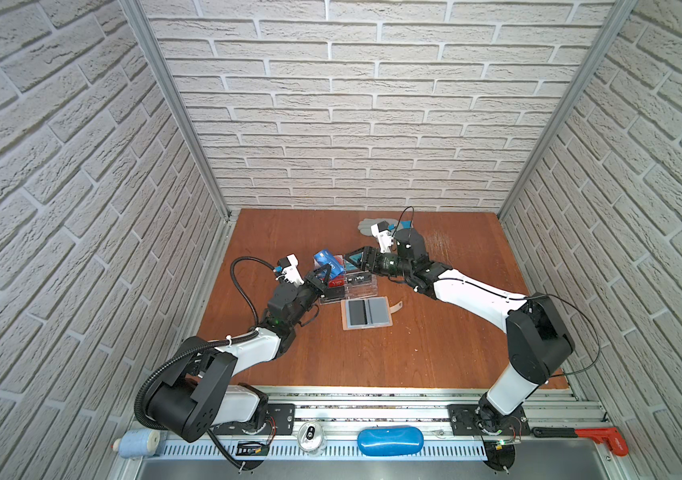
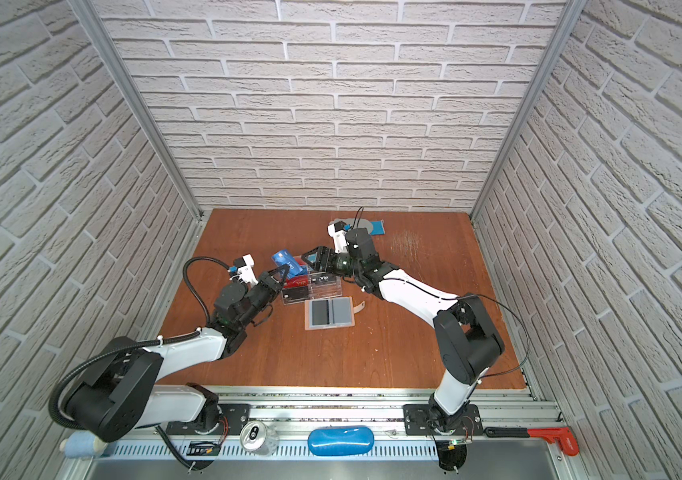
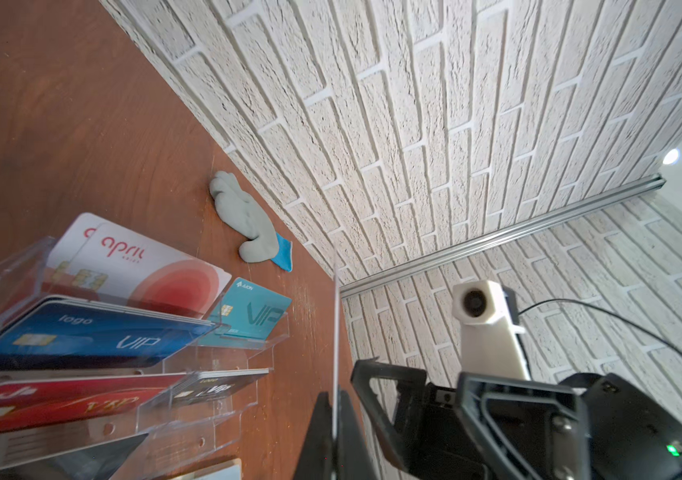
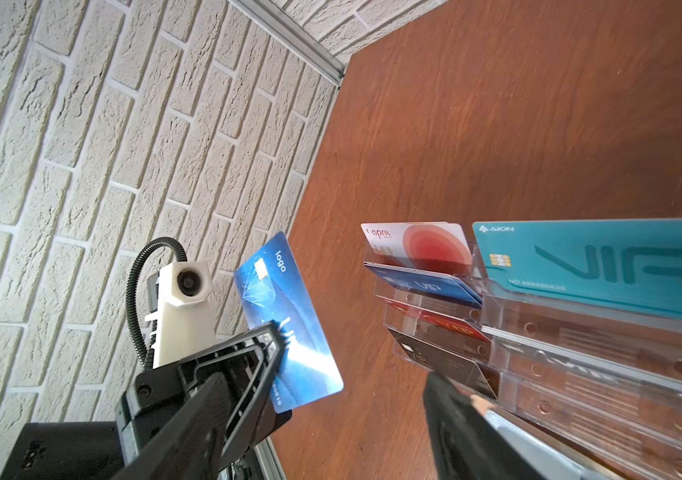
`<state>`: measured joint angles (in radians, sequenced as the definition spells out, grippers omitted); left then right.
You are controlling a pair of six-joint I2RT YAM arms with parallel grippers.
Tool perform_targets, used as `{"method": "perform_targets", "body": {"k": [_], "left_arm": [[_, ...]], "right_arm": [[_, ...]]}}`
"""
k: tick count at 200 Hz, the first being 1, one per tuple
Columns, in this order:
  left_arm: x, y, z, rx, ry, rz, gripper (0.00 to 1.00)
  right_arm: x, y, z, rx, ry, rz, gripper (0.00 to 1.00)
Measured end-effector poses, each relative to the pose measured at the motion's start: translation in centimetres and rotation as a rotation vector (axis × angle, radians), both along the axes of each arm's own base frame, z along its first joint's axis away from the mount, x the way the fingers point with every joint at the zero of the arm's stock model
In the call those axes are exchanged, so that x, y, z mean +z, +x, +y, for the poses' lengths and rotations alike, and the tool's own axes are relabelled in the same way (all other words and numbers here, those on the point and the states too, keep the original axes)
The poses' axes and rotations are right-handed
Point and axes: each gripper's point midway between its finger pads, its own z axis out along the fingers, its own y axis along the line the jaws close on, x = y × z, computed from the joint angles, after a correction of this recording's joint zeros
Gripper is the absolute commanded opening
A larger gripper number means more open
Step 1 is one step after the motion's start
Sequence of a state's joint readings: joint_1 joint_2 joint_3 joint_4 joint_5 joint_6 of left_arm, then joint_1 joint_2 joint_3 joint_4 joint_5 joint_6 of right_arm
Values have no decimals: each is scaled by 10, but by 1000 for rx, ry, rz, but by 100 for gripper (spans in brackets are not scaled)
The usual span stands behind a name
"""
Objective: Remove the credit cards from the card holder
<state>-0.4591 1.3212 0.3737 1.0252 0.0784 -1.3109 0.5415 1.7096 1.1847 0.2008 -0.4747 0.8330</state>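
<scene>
The card holder (image 1: 381,312) (image 2: 341,311) lies open and flat on the wooden table, tan-pink rim round grey-blue pages. A dark card (image 1: 358,312) shows in its left page. My left gripper (image 1: 322,276) (image 2: 284,274) (image 3: 336,395) is shut on a blue VIP credit card (image 1: 323,259) (image 2: 284,257) (image 4: 285,316), held up on edge just left of the clear stand. In the left wrist view that card is a thin line (image 3: 335,332). My right gripper (image 1: 347,259) (image 2: 308,257) (image 4: 329,380) is open, just to the right of the card, apart from it.
A clear acrylic tiered stand (image 1: 362,289) (image 2: 322,289) (image 3: 223,365) (image 4: 580,374) behind the card holder carries white, blue, teal, red and black cards. A grey glove (image 1: 368,226) (image 3: 243,224) lies by the back wall. On the front rail are a blue case (image 1: 389,441), a can (image 1: 310,436) and a red clamp (image 1: 605,438).
</scene>
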Motion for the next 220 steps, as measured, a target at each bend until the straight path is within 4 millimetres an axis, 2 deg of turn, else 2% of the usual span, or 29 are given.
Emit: {"method": "perform_targets", "body": {"k": [47, 90, 152, 220], "left_arm": [[8, 1, 6, 34, -58, -13, 0], [6, -1, 10, 49, -69, -13, 0], [7, -2, 12, 53, -76, -26, 0], [4, -3, 13, 56, -81, -23, 0]], "right_arm": [[-6, 3, 19, 24, 71, 24, 60], [-16, 0, 37, 57, 117, 49, 47], [1, 0, 46, 93, 201, 22, 30], [-20, 2, 53, 106, 206, 62, 25]]}}
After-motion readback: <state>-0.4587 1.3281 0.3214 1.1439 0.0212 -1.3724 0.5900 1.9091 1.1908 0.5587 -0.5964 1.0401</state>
